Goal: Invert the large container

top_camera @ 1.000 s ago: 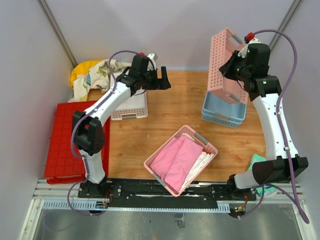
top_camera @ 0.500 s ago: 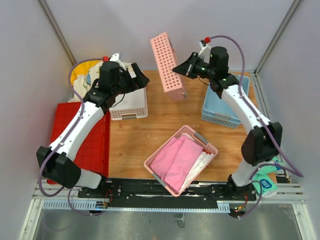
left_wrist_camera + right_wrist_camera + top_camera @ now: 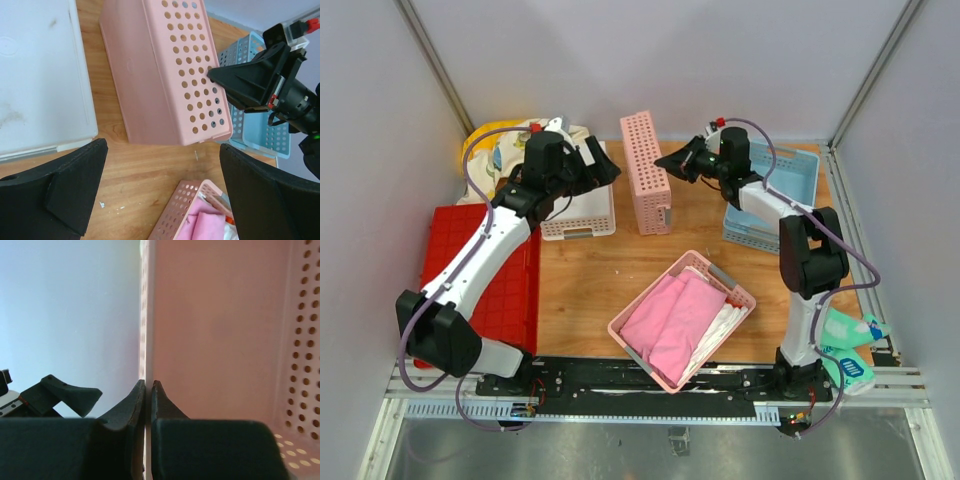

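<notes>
The large red bin [image 3: 470, 290] lies at the table's left edge with its square-grid ribbed face up, partly under my left arm. No gripper touches it. My left gripper [image 3: 605, 160] is open and empty above the right part of the white basket; its fingers [image 3: 65, 190] frame bare table in the left wrist view. My right gripper [image 3: 665, 160] is shut on the thin wall of a tall pink perforated basket [image 3: 645, 185], which stands on edge at the table's back middle. The wall sits between the closed fingertips [image 3: 148, 385].
A white basket [image 3: 582, 210] sits at the back left with bunched cloths [image 3: 505, 145] behind it. Stacked light-blue baskets [image 3: 775, 200] are at the back right. A small pink basket with pink cloth [image 3: 682, 318] is at front centre.
My right arm carried the pink perforated basket from over the blue baskets to the back middle and lowered it onto the table. My left gripper drew back leftward.
</notes>
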`<control>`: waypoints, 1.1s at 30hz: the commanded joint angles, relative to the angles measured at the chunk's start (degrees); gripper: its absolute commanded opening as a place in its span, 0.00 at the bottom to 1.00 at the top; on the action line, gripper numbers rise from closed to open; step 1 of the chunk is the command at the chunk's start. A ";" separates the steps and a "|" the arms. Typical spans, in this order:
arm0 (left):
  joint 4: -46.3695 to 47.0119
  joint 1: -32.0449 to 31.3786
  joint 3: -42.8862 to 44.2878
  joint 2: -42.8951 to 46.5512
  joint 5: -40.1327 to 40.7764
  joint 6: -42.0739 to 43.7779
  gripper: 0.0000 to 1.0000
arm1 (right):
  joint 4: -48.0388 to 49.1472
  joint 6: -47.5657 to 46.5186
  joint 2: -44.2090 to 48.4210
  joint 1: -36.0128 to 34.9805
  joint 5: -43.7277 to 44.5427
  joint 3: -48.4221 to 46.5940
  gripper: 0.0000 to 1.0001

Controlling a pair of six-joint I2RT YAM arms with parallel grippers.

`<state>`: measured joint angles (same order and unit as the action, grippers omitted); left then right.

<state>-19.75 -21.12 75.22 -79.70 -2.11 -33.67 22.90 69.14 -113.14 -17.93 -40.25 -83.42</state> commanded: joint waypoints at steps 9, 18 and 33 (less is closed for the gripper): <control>1.65 -0.14 3.26 -3.78 -4.41 0.86 0.99 | -12.40 -7.10 4.10 12.11 -0.99 6.84 0.35; 1.63 -2.88 6.22 -8.00 -5.95 1.68 0.99 | -42.71 -28.66 4.69 12.99 11.31 -7.86 0.62; -2.35 -11.07 14.91 -17.58 -7.89 8.40 0.99 | -64.34 -50.46 6.39 9.86 44.34 -20.58 0.68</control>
<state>-20.75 -29.52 87.22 -94.72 -8.32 -28.18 -36.51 24.25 -108.31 -7.75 -7.01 -104.20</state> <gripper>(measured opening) 0.991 0.679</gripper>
